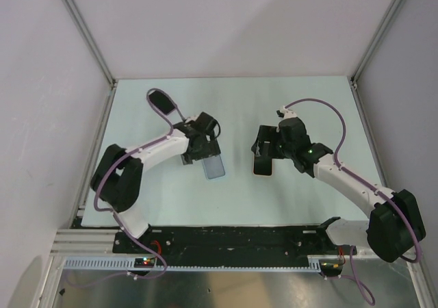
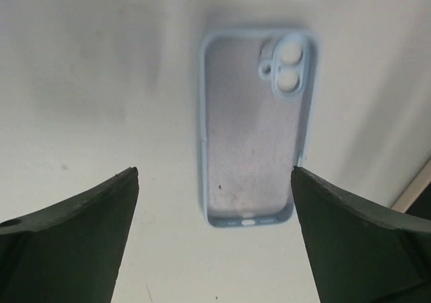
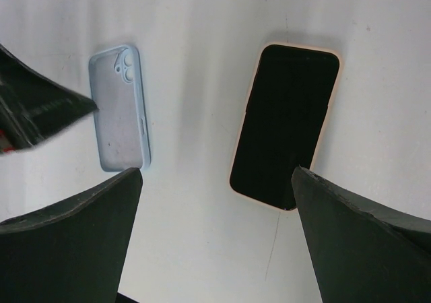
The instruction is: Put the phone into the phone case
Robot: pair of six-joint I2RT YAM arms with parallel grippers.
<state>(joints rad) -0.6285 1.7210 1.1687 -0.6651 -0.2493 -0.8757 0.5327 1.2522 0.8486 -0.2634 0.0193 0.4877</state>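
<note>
The light blue phone case (image 2: 252,128) lies flat on the table with its hollow side up and its camera cut-out at the far end. My left gripper (image 2: 214,175) hovers over its far end, open and holding nothing. From above, the case (image 1: 215,168) pokes out from under that left gripper (image 1: 198,149). The phone (image 3: 286,124), black screen up with a pale pink rim, lies to the right of the case (image 3: 120,108). Above the phone's far end my right gripper (image 3: 217,172) stands open and empty. In the top view the phone (image 1: 263,167) is partly covered by the right gripper (image 1: 263,152).
The pale table (image 1: 137,116) is walled by white panels on three sides, with metal posts at the back corners. A black rail (image 1: 226,239) runs along the near edge between the arm bases. One finger (image 3: 40,108) of the left gripper shows beside the case.
</note>
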